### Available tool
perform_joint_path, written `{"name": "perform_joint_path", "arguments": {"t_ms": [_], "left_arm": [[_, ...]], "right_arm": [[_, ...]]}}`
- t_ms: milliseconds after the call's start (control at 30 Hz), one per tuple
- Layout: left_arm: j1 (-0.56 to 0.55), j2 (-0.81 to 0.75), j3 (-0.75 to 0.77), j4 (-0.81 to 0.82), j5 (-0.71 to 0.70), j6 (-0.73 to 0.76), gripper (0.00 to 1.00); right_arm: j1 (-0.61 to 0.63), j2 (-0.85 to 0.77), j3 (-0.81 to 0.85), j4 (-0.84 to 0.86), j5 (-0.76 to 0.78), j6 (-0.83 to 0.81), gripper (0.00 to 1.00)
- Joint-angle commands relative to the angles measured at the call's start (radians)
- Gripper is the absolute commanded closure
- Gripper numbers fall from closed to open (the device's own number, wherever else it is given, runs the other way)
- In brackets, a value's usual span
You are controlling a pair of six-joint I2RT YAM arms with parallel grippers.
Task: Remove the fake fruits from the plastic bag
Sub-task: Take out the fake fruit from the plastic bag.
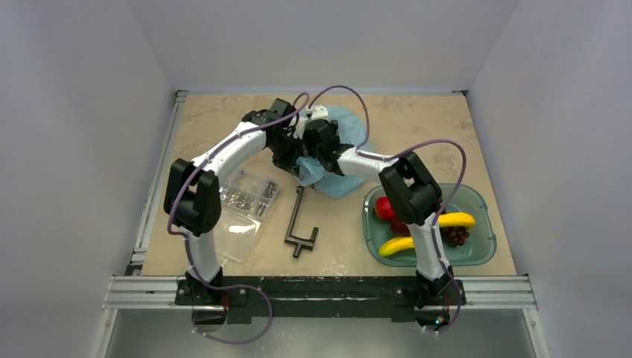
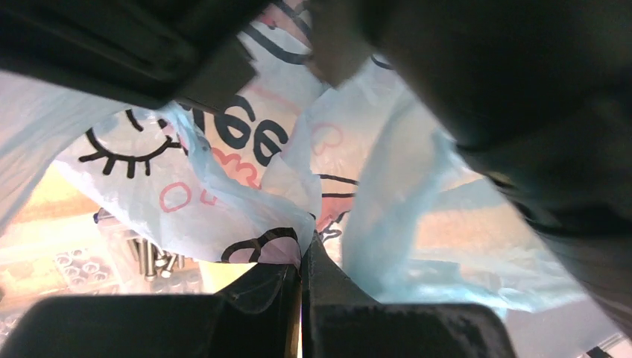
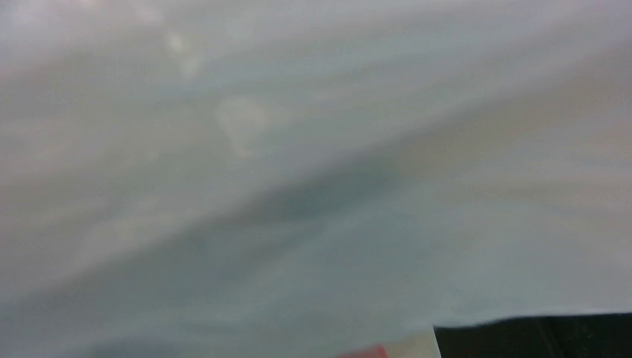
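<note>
Worktop (image 1: 417, 127), left edge: clear compartment box of screws (image 1: 246, 205), lid open. Front middle: black T-handled tool (image 1: 299, 224). Right front corner: green tray (image 1: 471, 200).

The left end effector (image 2: 302, 253) fills the bottom edge, its 2 dark fingers (image 2: 257, 287) pressed together on a fold of the thin, crinkly, light-blue translucent plastic bag (image 2: 223, 201). The film rises above them in creases, printed with a black eyelash curve, black letters and pink-red outlines. At lower left, small metal screws (image 2: 153, 261) lie in a clear plastic compartment box on the tan worktop (image 2: 45, 205). A dark, blurred bulk (image 2: 522, 89) covers the upper right, and another dark shape the upper left.
</note>
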Motion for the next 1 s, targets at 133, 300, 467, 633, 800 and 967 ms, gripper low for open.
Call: {"name": "perform_joint_path", "arguments": {"t_ms": [133,300,467,633,800,967], "left_arm": [[-0.015,-0.026,0.037,0.04,0.046,0.021,1.0],[-0.015,-0.027,0.036,0.038,0.048,0.02,1.0],[-0.014,-0.029,0.034,0.037,0.047,0.022,1.0],[-0.015,-0.027,0.04,0.035,0.056,0.021,1.0],[-0.014,-0.031,0.041,0.035,0.05,0.022,1.0],[-0.014,-0.039,0.039,0.037,0.042,0.023,1.0]], "right_arm": [[-0.006,0.08,0.08,0.052,0.019,-0.008,0.04],[-0.029,0.092,0.103,0.04,0.015,0.011,0.17],[-0.04,0.068,0.089,0.033,-0.015,0.011,0.47],[-0.041,-0.026,0.017,0.052,-0.056,0.007,0.69],[-0.042,-0.16,-0.079,0.056,-0.113,0.027,0.82],[-0.041,-0.288,-0.183,0.045,-0.159,0.056,0.91]]}}
